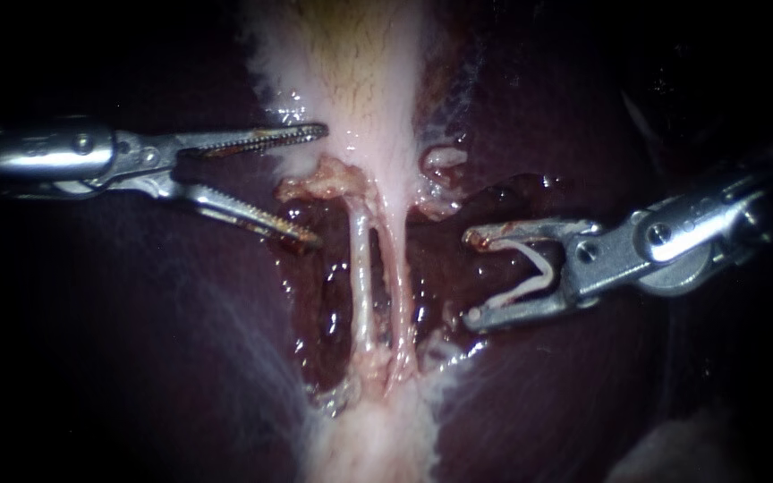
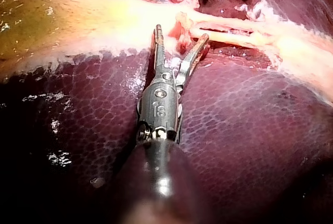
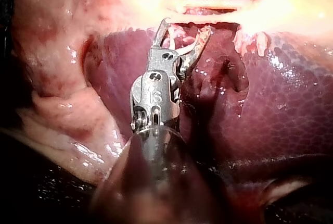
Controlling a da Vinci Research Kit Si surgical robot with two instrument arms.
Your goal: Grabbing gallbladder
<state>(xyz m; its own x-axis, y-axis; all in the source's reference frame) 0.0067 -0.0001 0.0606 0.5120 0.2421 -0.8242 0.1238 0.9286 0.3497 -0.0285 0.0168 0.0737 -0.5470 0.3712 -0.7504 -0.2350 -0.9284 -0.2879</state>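
Meanwhile, the left instrument [image 1: 319, 186] holds its serrated jaws spread wide and empty, the upper tip at the edge of the pale gallbladder [image 1: 360, 72]. The gallbladder narrows into two tubes [image 1: 364, 277] over the dark liver [image 1: 181, 358]. Beside them, the right instrument [image 1: 471, 277] carries a pale clip [image 1: 543, 266] seated across its parted jaws.

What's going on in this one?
Two instruments flank the spot where the gallbladder narrows into two thin tubes over the liver. The left instrument has its toothed jaws open right at the gallbladder's lower edge, not yet gripping it. The right instrument sits clear of the tissue on the tubes' other side, carrying a pale clip between its jaws.
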